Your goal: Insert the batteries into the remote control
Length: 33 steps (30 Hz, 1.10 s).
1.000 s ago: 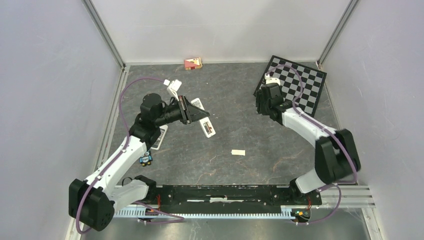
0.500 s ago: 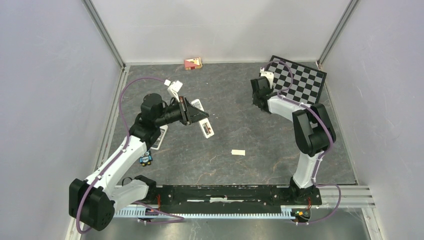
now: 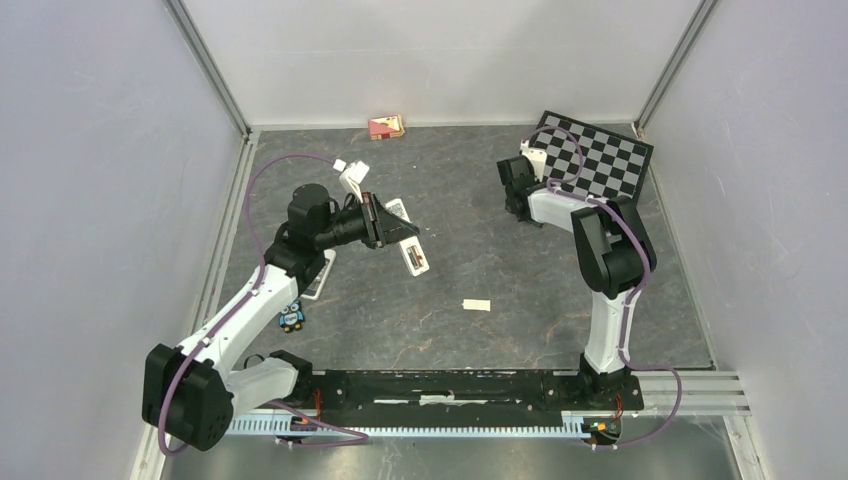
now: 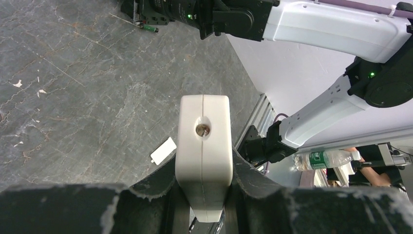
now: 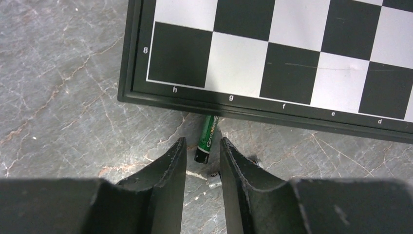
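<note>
A single battery (image 5: pixel 206 139), a slim cylinder with a glossy green label and a black end, is found towards the far right corner of the tabletop (image 5: pixel 73 73), its far end pressed against the raised black rim of the chessboard (image 5: pixel 292 48). It lies directly ahead of the right gripper (image 5: pixel 202 142), whose dark matte fingers are parted by a narrow gap and clasp nothing; the battery's near end is seen just beyond the fingertips, in line with that gap. Its long axis runs almost straight away from the claw towards the board, slightly tilted, so the fingers would probably close across its thin width. The right arm is much the nearer one. Towards the left of the table, the left gripper (image 4: pixel 203 175) is clenched on a smooth white plastic remote control (image 4: pixel 202 141), viewed end-on with rounded corners. The table surface is dark grey with pale, stone-like veining.
</note>
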Motion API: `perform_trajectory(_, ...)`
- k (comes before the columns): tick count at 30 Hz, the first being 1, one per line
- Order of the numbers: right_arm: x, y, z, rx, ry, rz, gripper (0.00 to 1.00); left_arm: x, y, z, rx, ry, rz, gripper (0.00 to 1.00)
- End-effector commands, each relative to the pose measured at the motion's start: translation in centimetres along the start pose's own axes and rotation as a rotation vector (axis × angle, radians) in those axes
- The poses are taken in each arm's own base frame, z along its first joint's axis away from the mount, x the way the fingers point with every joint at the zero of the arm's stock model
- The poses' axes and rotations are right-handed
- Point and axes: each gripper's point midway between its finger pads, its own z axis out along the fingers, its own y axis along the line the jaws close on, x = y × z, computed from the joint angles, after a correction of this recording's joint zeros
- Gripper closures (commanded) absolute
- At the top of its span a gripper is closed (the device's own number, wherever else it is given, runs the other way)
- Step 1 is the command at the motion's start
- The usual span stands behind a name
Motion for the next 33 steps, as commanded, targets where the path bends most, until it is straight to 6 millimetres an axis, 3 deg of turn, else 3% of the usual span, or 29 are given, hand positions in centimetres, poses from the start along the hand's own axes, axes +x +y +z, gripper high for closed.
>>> perform_trajectory(1, -1.4, -0.3, 0.9, 0.016, -0.018, 0.055, 0.64, -1.2, -1.3, 0.0, 0.056, -0.032, 0.039, 0.98)
perform_trajectory(6, -0.3, -0.4, 1.7, -0.017, 0.028, 0.075, 0.68, -1.3, -1.1, 0.1, 0.051, -0.033, 0.036, 0.98)
perform_trajectory(12, 0.0, 0.0, 1.6, -0.055, 0.036, 0.061, 0.89, -1.2, -0.5, 0.2, 0.018, -0.038, 0.021, 0.98)
perform_trajectory(18, -1.4, 5.1, -0.7, -0.385, -0.008, 0.035, 0.93, -1.2, 0.9, 0.2, -0.049, -0.055, -0.001, 0.98)
perform_trajectory(22, -2.3, 7.3, -3.9, -0.583, -0.044, 0.021, 0.94, -0.8, 1.9, 0.3, -0.086, -0.058, -0.028, 0.98)
perform_trajectory(26, -2.6, 8.2, -8.5, -0.767, -0.093, 0.014, 0.95, -0.1, 3.2, 0.6, -0.126, -0.048, -0.076, 0.98)
perform_trajectory(33, -0.3, 8.5, -16.5, -1.038, -0.092, 0.023, 0.92, 0.1, 4.3, 1.7, -0.145, -0.027, -0.138, 0.98)
